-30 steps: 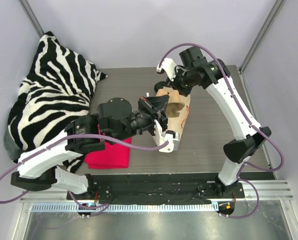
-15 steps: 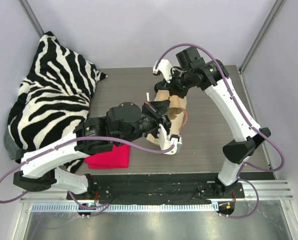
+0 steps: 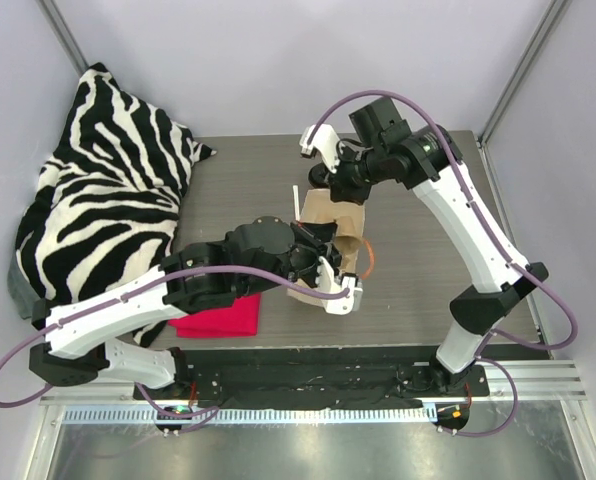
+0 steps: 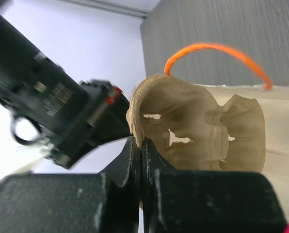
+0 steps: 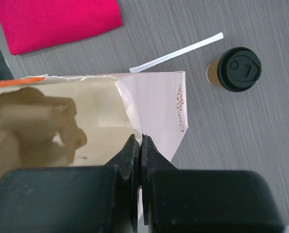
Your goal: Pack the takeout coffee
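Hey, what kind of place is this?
Probably a robot lab test cell: plain panel walls box in a small table, the left arm and right arm are bolted to a rail at its edge, and props include a zebra pillow, paper bag and coffee cup.

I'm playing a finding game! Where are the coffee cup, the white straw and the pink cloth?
coffee cup (image 5: 239, 69): right wrist view, on its round black lid.
white straw (image 5: 176, 52): right wrist view, halfway along it.
pink cloth (image 5: 57, 22): right wrist view, on its flat middle.
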Controlling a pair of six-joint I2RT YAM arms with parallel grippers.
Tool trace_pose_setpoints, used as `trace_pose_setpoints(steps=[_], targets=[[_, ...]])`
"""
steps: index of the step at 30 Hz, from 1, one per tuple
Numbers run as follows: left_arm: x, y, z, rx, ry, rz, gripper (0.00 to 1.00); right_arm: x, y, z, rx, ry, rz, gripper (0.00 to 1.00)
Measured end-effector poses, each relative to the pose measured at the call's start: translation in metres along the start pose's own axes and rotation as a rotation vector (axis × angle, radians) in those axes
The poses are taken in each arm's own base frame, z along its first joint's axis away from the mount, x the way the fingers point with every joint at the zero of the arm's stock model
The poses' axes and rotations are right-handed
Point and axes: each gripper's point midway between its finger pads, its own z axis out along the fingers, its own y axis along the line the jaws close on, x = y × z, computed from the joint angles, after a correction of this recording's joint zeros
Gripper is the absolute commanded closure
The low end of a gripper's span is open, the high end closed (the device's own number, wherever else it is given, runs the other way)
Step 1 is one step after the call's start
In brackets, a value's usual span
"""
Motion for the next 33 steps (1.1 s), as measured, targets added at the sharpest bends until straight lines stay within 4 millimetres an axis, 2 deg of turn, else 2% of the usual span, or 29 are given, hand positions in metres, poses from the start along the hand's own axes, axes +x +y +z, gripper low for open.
trace_pose_setpoints(steps=[5, 9, 15, 25, 33], targets=[[0.017, -0.021, 0.005, 0.037, 0.033, -0.067, 1.00, 0.000, 0.015, -0.014, -0.030, -0.033, -0.005, 0.99], [0.021, -0.030, 0.011, 0.049, 0.034, -0.104, 1.00, -0.006, 0.026, -0.020, -0.060, -0.064, -0.008, 0.99], [0.025, -0.042, 0.016, 0.078, 0.025, -0.148, 1.00, -0.007, 0.037, -0.017, -0.106, -0.074, -0.003, 0.99], [0.049, -0.056, 0.034, 0.117, 0.062, -0.229, 1.00, -0.006, 0.048, -0.012, -0.160, -0.075, 0.021, 0.99], [0.046, -0.079, 0.041, 0.186, 0.034, -0.267, 1.00, -0.006, 0.057, -0.010, -0.208, -0.085, 0.030, 0.99]])
